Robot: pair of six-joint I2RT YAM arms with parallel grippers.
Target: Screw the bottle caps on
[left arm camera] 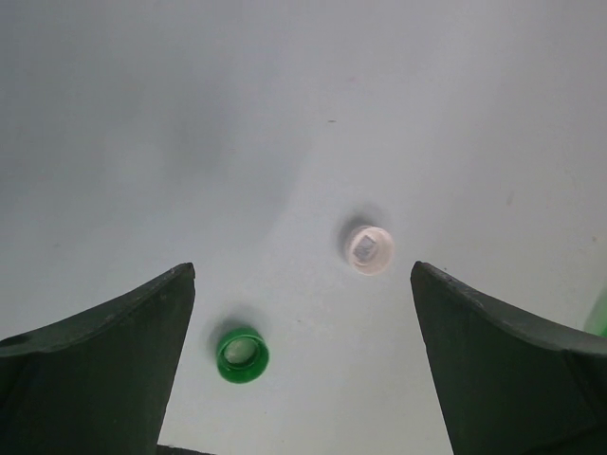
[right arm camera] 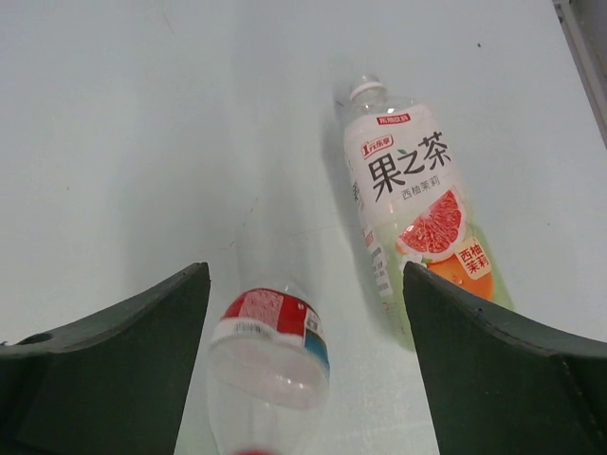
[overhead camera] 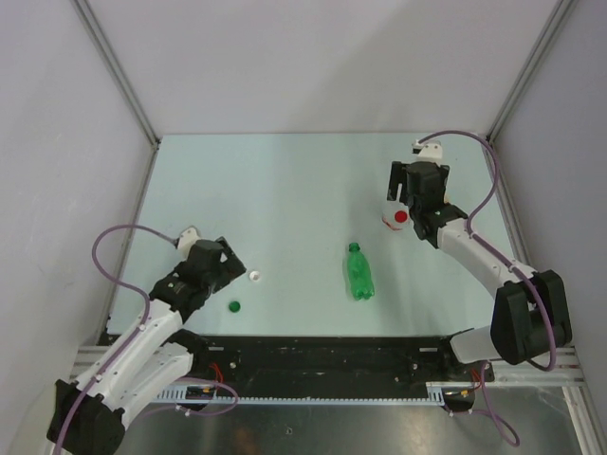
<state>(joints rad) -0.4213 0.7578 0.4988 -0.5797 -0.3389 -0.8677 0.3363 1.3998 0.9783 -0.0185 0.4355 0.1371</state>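
My right pincer is released, jaws wide to either side of the slim clear plastic bottle with the red-white label. It stands upright beneath me, the small red plastic screw cap on its neck, seemingly seated. The wider clear bottle with the white-red label lies at my 1 o'clock. My left pincer, also released and empty, hovers over the white round cap at 1 o'clock and the green round cap at 7, ready to choose one. Seen from overhead, the small green plastic bottle lies flat on the pale surface at my right pincer's 7 o'clock.
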